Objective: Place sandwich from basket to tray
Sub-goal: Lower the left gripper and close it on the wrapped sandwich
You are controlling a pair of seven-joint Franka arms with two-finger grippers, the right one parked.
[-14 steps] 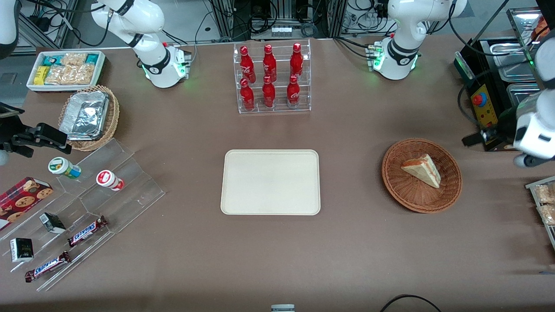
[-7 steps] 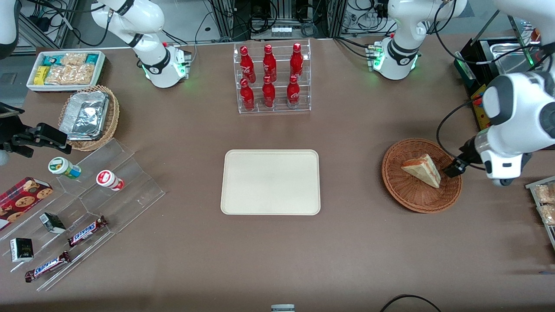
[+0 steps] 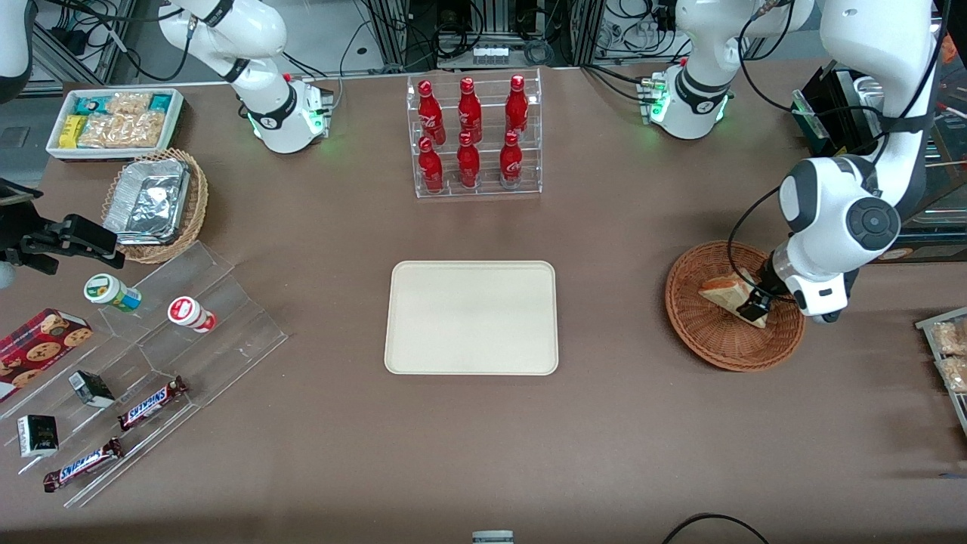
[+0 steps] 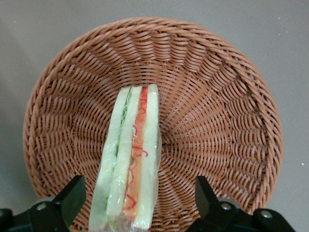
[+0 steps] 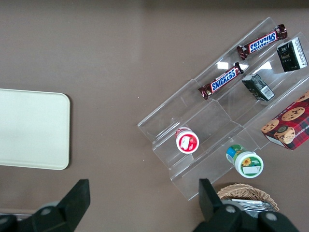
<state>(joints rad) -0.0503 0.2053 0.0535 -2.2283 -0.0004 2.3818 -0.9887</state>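
Observation:
The sandwich [image 3: 724, 292] [image 4: 130, 159], a wrapped cream wedge with red and green filling along its edge, lies in the round reddish-brown wicker basket [image 3: 710, 344] [image 4: 217, 111] toward the working arm's end of the table. My left gripper [image 3: 755, 306] [image 4: 137, 200] hangs open just above the basket, over the sandwich's wide end, one finger on each side of the wedge and clear of it. The cream-beige tray [image 3: 471, 317] [image 5: 29, 128] lies flat at the table's middle, with nothing on it.
A clear rack of red bottles [image 3: 473, 136] stands farther from the front camera than the tray. Toward the parked arm's end are a tan basket with a foil container [image 3: 155, 200], a white bin of snacks [image 3: 115, 121] and an acrylic stand with candy bars [image 3: 151, 403].
The left arm has swung in from the table's edge and come down over the basket; its gripper now straddles the sandwich. Basket, sandwich and tray have not moved.

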